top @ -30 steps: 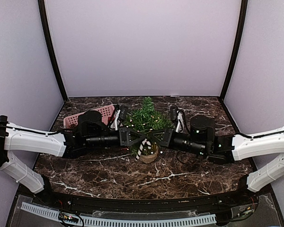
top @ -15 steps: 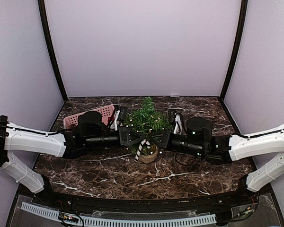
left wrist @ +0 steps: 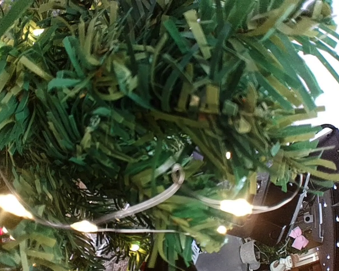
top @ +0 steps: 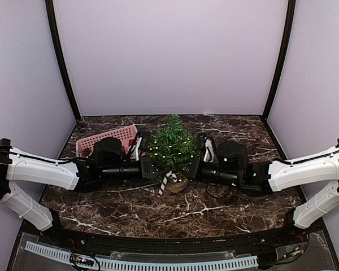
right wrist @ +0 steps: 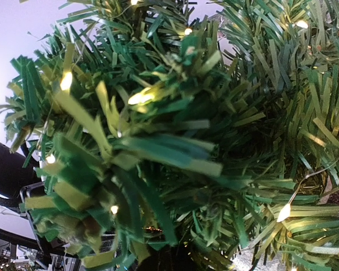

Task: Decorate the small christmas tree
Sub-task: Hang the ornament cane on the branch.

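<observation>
Small christmas tree point(top: 170, 145) wears glowing string lights point(left wrist: 235, 206), candy cane point(top: 165, 183).

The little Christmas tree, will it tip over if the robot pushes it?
Probably it could: the small christmas tree is bushy and wide on top, while its pot is small. Its needle branches look soft, so they would likely bend first. The thin light wire seems floppy and might snag.
</observation>
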Available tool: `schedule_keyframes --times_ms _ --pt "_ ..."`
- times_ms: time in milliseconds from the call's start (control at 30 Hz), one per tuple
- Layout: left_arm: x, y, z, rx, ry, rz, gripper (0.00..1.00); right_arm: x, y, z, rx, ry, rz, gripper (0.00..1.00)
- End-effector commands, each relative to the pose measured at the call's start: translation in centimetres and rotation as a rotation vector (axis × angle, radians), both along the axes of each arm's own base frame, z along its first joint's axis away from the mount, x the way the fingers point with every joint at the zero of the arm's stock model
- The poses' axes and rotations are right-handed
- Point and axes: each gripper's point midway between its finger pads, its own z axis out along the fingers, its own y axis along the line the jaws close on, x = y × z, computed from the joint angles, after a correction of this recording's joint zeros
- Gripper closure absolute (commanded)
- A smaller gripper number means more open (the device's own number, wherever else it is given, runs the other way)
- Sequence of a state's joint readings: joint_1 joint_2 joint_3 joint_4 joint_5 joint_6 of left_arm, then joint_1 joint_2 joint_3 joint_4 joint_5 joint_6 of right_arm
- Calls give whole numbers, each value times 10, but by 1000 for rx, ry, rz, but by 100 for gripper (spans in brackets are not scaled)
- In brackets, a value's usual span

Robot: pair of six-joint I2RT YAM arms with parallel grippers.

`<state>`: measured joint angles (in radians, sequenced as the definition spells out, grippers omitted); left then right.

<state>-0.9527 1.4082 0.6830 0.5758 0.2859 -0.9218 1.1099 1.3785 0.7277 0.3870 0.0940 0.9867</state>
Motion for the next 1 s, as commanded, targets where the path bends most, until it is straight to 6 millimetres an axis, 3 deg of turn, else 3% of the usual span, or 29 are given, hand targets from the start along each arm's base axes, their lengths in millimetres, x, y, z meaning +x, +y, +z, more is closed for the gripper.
schedule_keyframes --times_ms 0,167,433,600,767,967 --pt "4 5 -9 22 7 28 100 8 1 10 20 -4 -28 100" --pt "3 5 -5 19 -7 20 100 7 0 16 31 -15 -24 100" --pt "2 16 8 36 -63 36 78 4 -6 26 39 -44 -16 93" --pt "1 26 15 39 -87 54 69 2 -9 29 49 -50 -13 86" --pt "-4 38 17 52 -109 66 59 -4 -15 39 75 -67 1 71" --pt "-7 70 36 113 -164 110 43 -22 -22 60 98 -134 92 49"
